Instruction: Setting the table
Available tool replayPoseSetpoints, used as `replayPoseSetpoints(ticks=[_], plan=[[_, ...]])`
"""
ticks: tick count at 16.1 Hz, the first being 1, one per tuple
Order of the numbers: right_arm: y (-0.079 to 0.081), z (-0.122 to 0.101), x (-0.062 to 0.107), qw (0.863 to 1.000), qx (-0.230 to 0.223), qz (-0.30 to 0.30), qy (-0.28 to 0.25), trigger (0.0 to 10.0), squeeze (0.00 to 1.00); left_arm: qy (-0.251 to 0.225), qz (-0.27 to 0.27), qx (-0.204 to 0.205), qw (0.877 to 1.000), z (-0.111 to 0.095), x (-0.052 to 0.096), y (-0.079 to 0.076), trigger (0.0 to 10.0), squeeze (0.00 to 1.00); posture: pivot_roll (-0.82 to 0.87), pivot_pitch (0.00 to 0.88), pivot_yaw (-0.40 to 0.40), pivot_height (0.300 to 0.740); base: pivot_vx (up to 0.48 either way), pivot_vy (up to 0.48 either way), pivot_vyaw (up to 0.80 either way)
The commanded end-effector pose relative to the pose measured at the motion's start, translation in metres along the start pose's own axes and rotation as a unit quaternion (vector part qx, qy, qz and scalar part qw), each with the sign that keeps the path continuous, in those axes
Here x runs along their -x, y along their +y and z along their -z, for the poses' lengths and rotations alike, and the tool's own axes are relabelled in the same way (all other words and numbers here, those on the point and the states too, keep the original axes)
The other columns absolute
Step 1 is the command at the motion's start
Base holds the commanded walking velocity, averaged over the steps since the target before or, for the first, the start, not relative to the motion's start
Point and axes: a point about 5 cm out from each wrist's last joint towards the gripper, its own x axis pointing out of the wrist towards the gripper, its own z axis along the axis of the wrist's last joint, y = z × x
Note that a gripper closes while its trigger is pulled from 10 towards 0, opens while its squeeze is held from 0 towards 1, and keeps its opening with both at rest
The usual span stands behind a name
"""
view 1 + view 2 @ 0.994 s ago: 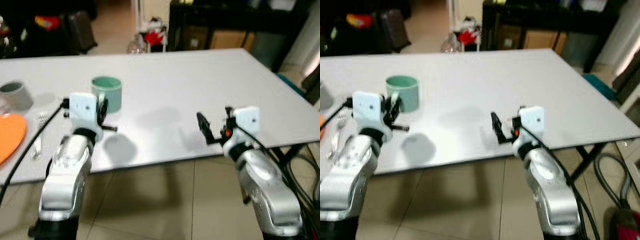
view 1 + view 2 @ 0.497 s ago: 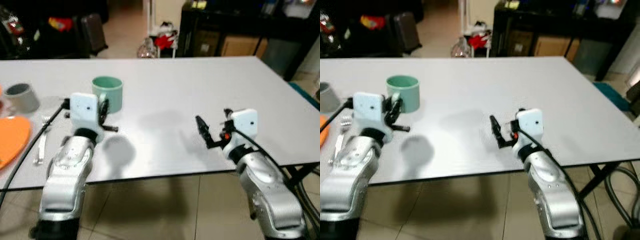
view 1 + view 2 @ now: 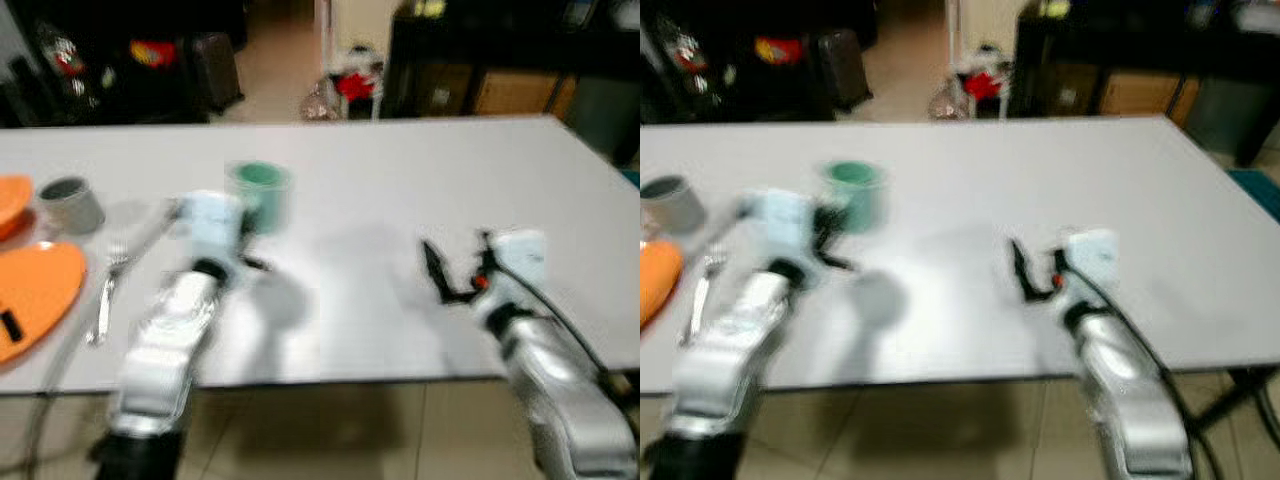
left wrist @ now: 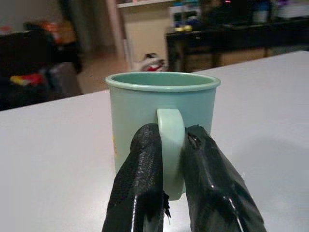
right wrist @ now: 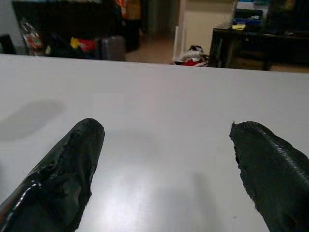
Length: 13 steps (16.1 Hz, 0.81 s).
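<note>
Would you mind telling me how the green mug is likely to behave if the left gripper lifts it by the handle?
The green mug looks rigid, so it should hold its shape. The left gripper pinches only the handle, off to one side, so the mug may swing or tilt on lifting. Its smooth surface suggests it might slip between the fingers. Whether it holds liquid cannot be seen.

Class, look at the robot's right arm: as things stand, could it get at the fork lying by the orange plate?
Probably not directly: the fork lies at the table's far left, beyond the left gripper shut on the green mug, while the open right gripper hovers over bare table.
</note>
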Motion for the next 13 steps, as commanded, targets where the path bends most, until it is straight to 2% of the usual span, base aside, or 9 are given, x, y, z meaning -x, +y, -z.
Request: replayPoseSetpoints(ticks=[1,4,13], plan=[[0.008,-0.007,0.002,1.000,0.001,-0.027,-0.014,10.0,0.00,-0.005,-0.013,-0.015,1.000,-0.002,-0.004,0.010,10.0,0.00,-0.15,0.000,0.036,0.740,0.281,0.000,0.00],[0.010,-0.004,0.015,0.997,0.009,-0.071,-0.006,10.0,0.00,-0.004,-0.012,-0.020,1.000,0.002,-0.005,0.012,10.0,0.00,-0.15,0.000,0.026,0.740,0.277,0.000,0.00],[0.012,-0.008,0.010,0.992,0.010,-0.125,-0.008,10.0,0.00,-0.011,-0.015,-0.029,0.999,0.001,-0.014,0.014,10.0,0.00,-0.15,0.000,0.026,0.740,0.269,0.000,0.00]])
